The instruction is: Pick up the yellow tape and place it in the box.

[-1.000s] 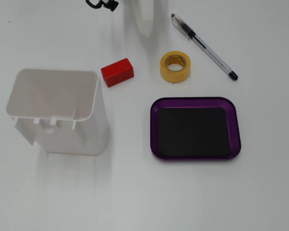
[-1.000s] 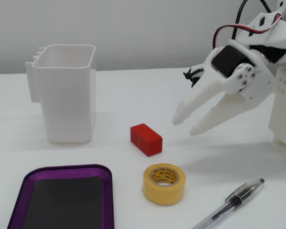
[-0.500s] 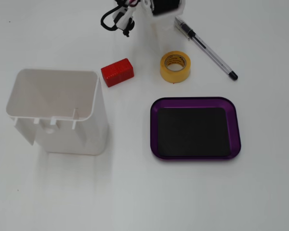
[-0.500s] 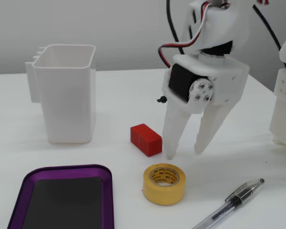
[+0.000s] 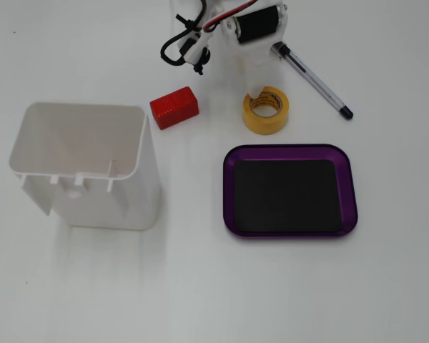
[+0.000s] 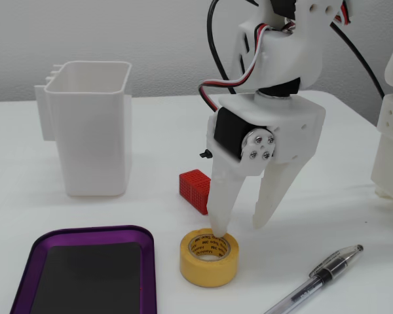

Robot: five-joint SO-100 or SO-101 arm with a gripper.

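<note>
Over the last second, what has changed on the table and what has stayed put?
The gripper swung in from the arm's side and came down over the yellow tape, jaws open, one finger tip at the roll's hole. The tape has shifted slightly toward the purple tray; it is not gripped yet. The red block, pen and white container stayed put.
</note>
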